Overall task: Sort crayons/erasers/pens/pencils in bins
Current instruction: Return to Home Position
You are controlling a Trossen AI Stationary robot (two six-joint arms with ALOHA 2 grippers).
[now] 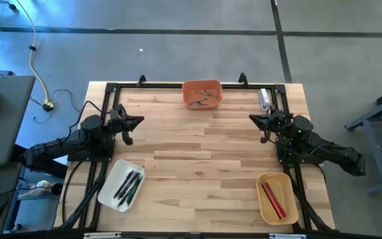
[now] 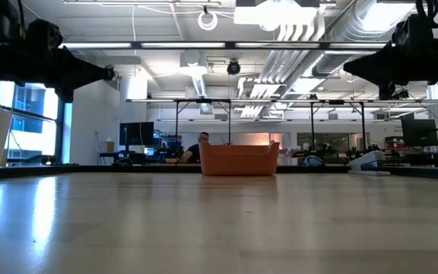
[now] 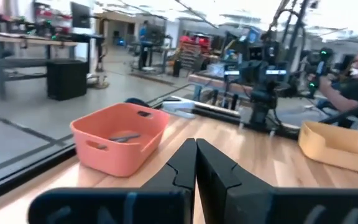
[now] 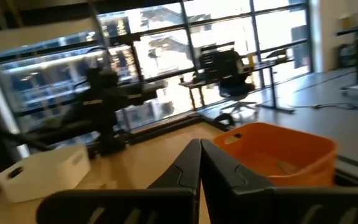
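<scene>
The orange bin (image 1: 202,93) stands at the table's far edge with several grey and wood-coloured sticks inside; it also shows as the orange bin (image 2: 239,159), (image 3: 120,137), (image 4: 284,152). The white bin (image 1: 121,185) near the left corner holds black and green sticks. The tan-yellow bin (image 1: 276,198) near the right corner holds red sticks. My left gripper (image 1: 140,121) hangs shut above the table's left side; my right gripper (image 1: 252,118) hangs shut above its right side. Both hold nothing.
A grey-and-white stapler (image 1: 264,98) lies at the far right corner by the black frame rail (image 1: 280,99). Bare wooden tabletop (image 1: 197,153) spreads between the two arms. A person sits in the room beyond the orange bin.
</scene>
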